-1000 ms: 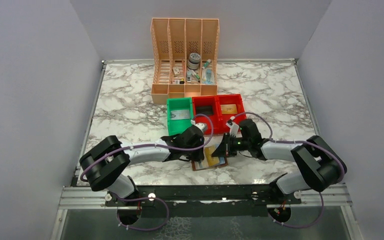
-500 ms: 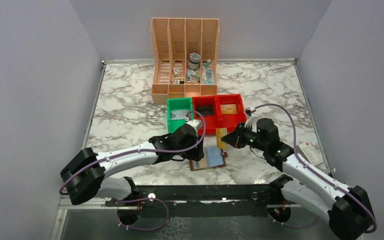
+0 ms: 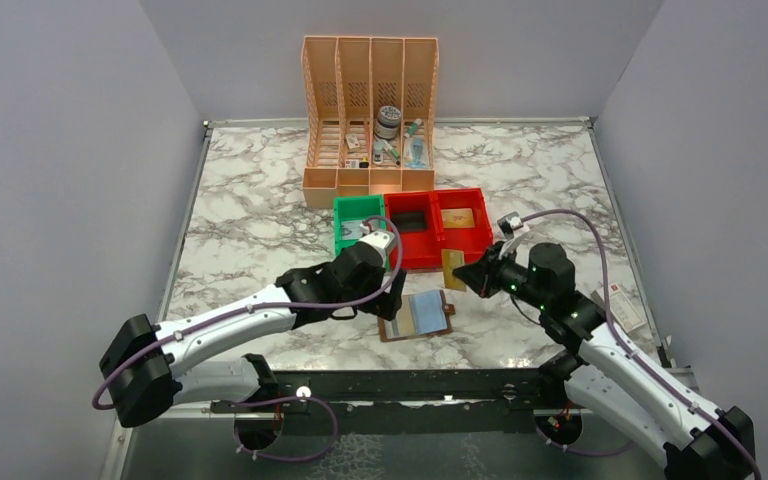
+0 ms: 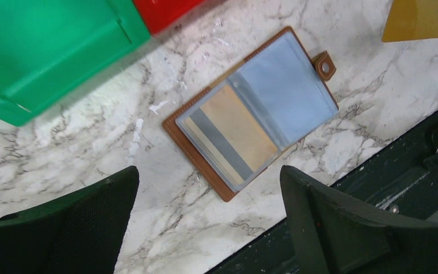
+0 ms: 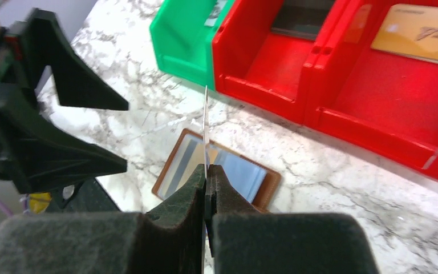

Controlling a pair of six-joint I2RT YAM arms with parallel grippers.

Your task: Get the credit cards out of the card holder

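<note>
The brown card holder (image 3: pixel 418 315) lies open on the marble near the front edge, snap tab (image 4: pixel 324 65) to the right. A tan credit card (image 4: pixel 232 129) sits in its left clear sleeve; the right sleeve (image 4: pixel 285 85) looks pale blue. My left gripper (image 4: pixel 209 171) hovers over the holder's left side, open, nothing between its fingers (image 4: pixel 342 222). My right gripper (image 5: pixel 207 168) is shut on a gold credit card (image 3: pixel 453 268), edge-on in the right wrist view, held above the table just right of the holder and in front of the red bins.
Two red bins (image 3: pixel 438 225) and a green bin (image 3: pixel 358 230) stand just behind the holder; the right red bin holds a gold card (image 5: pixel 422 34). A peach file organiser (image 3: pixel 370 110) stands at the back. A white box (image 3: pixel 625 305) lies at the right edge.
The right gripper has drawn the gold card out of the holder and carried it up and right. The left gripper has opened wide and lifted off the holder.
</note>
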